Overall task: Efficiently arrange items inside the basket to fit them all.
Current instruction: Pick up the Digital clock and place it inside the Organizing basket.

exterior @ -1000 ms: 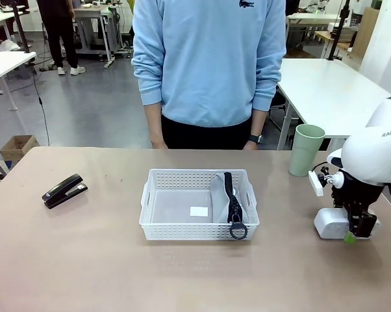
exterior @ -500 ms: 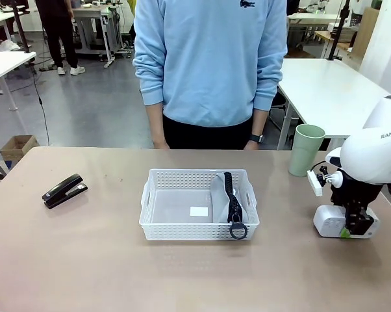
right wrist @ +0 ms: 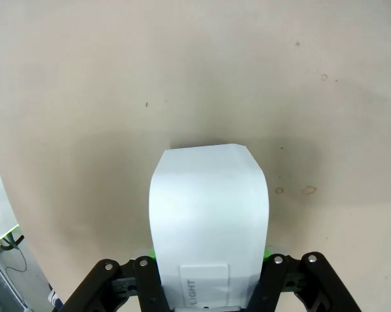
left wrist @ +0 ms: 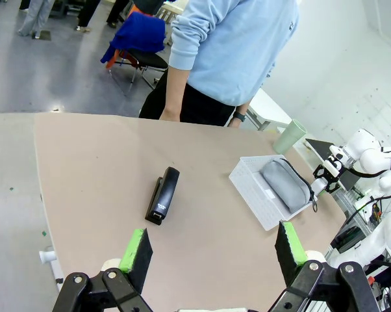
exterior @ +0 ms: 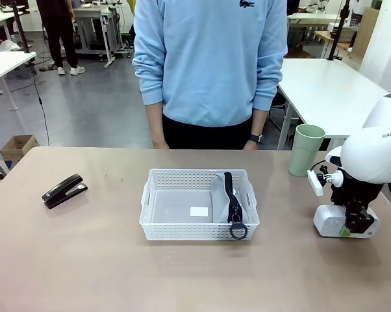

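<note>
The white basket [exterior: 153, 195] sits mid-table with the grey zip pouch [exterior: 223, 195] lying along its right side, zipper ring at the front wall. At the right end of the table my right gripper [exterior: 353, 224] is down on the white flat box [exterior: 328, 221]. The right wrist view has that box [right wrist: 208, 195] between the green pads, and the gripper [right wrist: 208, 255] is shut on it. A black stapler [exterior: 64, 190] lies far left. The pale green cup [exterior: 306, 150] stands upright at the back right. My left gripper [left wrist: 212, 247] hangs open high over the stapler [left wrist: 163, 195] end of the table.
A person in a light blue sweatshirt [exterior: 208, 58] stands at the far edge behind the basket, hands down by the table edge. From the left wrist view, the basket [left wrist: 251, 188] and cup [left wrist: 290, 136] are far across the table. Bare tabletop lies between stapler and basket.
My right gripper's fingers have closed in on the white box, which stays on the table. The left arm, basket, stapler and cup are unmoved.
</note>
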